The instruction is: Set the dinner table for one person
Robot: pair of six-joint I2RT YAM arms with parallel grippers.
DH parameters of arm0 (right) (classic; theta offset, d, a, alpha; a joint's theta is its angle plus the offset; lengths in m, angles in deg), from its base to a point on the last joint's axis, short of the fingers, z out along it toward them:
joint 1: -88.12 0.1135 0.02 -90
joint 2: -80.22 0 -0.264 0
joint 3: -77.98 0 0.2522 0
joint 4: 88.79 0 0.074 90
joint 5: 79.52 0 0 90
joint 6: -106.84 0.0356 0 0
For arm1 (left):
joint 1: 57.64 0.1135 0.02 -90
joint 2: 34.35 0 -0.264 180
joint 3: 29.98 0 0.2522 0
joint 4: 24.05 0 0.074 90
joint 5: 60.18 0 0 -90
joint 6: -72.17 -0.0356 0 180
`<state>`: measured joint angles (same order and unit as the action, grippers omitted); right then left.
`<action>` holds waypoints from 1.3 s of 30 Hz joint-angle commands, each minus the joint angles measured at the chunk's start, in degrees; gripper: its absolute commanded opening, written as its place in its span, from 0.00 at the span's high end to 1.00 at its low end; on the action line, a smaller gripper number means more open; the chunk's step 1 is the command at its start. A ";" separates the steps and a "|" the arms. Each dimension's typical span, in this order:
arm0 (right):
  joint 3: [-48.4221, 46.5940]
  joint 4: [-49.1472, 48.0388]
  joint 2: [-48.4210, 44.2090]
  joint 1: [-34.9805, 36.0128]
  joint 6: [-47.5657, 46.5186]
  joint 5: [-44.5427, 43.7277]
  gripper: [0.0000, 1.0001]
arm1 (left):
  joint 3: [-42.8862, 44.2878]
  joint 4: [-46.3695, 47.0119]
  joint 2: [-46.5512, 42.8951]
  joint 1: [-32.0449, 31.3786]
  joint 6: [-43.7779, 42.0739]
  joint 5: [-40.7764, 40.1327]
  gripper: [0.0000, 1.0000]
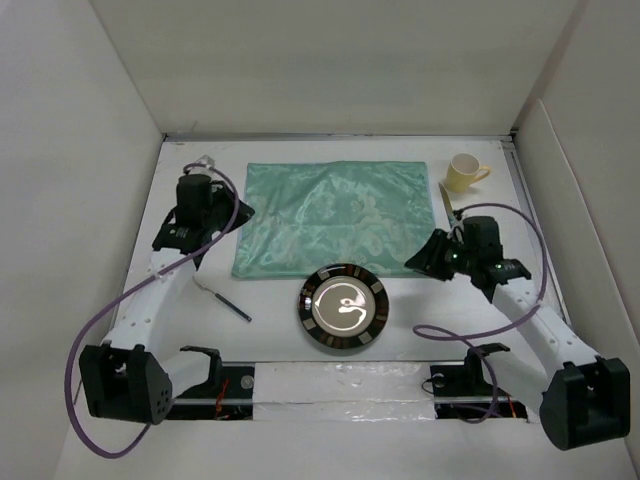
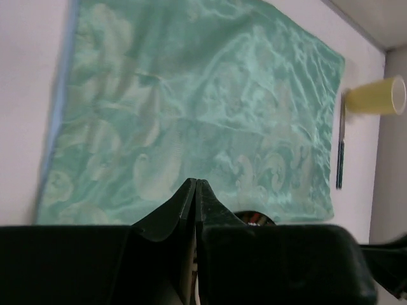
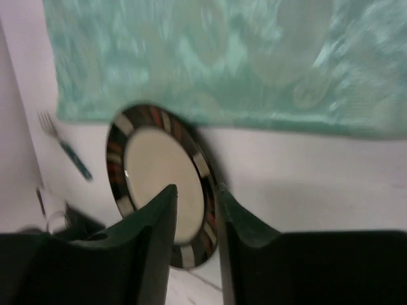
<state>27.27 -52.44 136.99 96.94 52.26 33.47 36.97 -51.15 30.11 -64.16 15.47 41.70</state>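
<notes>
The white dinner table [image 1: 275,335] carries a mint-green placemat [image 1: 335,215] at its middle. A plate [image 1: 344,308] with a dark striped rim lies just in front of the mat. A fork [image 1: 225,300] lies to the plate's left. A yellow cup [image 1: 465,172] and a knife [image 1: 447,200] sit right of the mat. My left gripper [image 2: 195,184] is shut and empty, above the mat's left edge [image 1: 238,213]. My right gripper [image 3: 195,190] is open and empty, just right of the plate [image 3: 159,178], whose rim shows between the fingers.
White walls close in the table on the left, back and right. A small clear clip sits on top of my left gripper. A taped strip [image 1: 345,385] runs along the near edge between the arm bases. The right arm's cable [image 1: 440,330] loops on the table.
</notes>
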 commanded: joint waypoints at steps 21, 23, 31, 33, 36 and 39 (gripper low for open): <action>14.27 -30.05 27.24 14.56 9.58 9.97 0.61 | 10.97 6.14 2.59 -24.94 -7.37 -8.63 0.65; 14.45 -31.37 28.82 14.56 10.02 10.06 0.75 | 12.20 4.65 2.16 -24.94 -7.89 -9.67 0.65; 11.03 -13.13 12.88 14.56 4.41 7.51 1.00 | 14.13 2.10 0.22 -24.94 -8.78 -13.55 0.65; 6.29 -4.45 8.55 13.95 1.60 9.52 1.00 | 15.27 1.31 0.13 -24.41 -9.30 -14.16 0.62; -2.14 0.25 2.56 13.94 2.19 13.13 1.00 | 18.61 -0.45 0.57 -24.41 -11.15 -16.97 0.58; -11.34 -0.70 2.72 12.37 3.86 15.06 1.00 | 22.48 -2.47 1.18 -22.22 -12.03 -18.82 0.54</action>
<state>27.21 -52.16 141.54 110.58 54.90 42.47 54.56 -52.92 32.32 -88.07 5.59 26.36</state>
